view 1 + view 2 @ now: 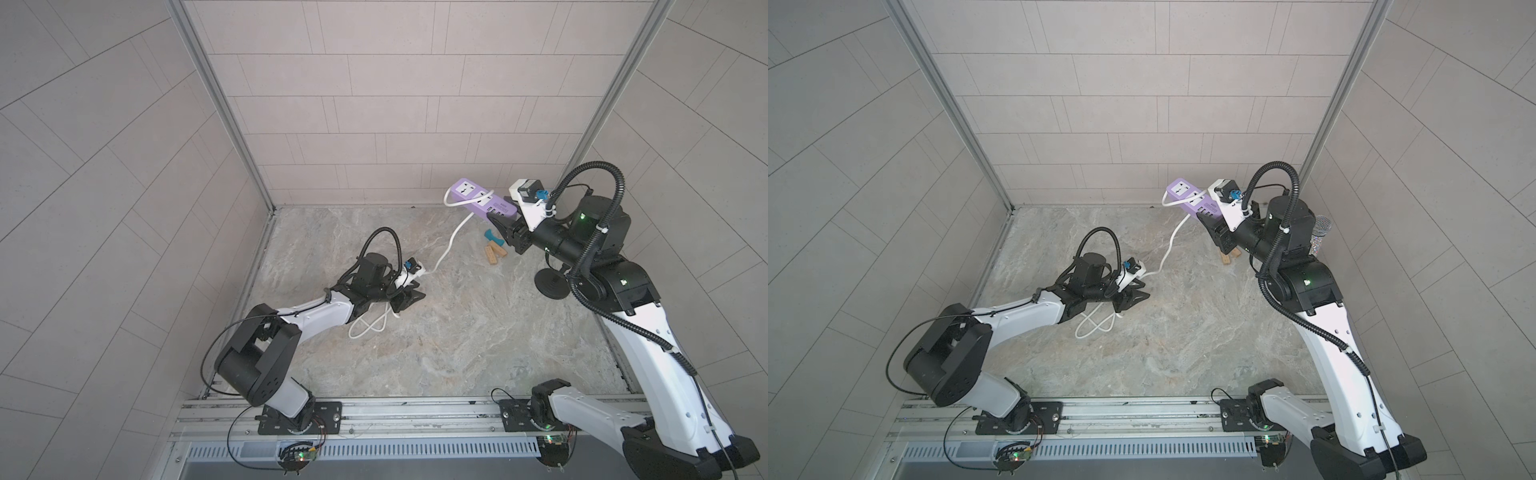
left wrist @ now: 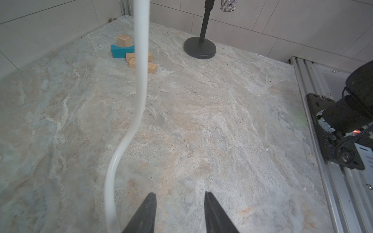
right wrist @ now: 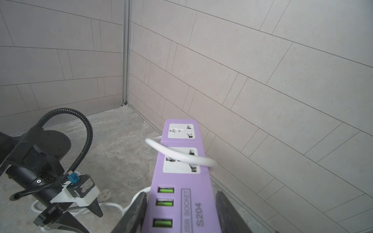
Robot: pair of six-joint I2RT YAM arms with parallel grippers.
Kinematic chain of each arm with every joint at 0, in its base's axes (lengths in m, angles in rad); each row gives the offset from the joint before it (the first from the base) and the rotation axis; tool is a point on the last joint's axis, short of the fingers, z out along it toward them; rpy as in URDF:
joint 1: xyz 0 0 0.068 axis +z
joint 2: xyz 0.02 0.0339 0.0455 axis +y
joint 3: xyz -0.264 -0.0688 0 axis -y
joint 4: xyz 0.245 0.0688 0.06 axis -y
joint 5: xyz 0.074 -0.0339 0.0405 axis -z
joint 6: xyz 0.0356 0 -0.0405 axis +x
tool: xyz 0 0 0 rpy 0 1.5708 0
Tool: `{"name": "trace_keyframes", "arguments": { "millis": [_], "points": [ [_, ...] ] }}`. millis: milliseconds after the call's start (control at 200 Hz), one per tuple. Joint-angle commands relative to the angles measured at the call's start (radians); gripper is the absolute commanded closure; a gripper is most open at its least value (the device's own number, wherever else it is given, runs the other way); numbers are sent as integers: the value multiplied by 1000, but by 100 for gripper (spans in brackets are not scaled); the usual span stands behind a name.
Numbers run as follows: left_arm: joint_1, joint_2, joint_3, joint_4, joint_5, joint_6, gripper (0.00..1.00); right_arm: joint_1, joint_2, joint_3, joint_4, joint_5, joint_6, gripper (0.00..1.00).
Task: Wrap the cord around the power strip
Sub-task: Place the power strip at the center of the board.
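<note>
Back wall; power strip aslant, wallward

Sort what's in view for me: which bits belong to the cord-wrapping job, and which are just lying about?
For the job: power strip, held by the right gripper; cord, one strand lying across the strip; left gripper, open beside the cord.
Lying about: wooden blocks; blue block; black stand.
</note>
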Motion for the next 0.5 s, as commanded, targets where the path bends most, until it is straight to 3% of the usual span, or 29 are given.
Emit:
{"name": "trace_keyframes", "arguments": {
  "millis": [0,285,495],
  "points": [
    [4,-50,-20,-32,-47,24,53,-1,-37,-4,115,14,-4,100],
    [7,-85,-23,-168,-36,11,45,-2,-42,-67,172,9,36,100],
    [6,-80,-51,-171,-113,-9,45,-1,-38,-100,212,20,53,100]
  ]
}}
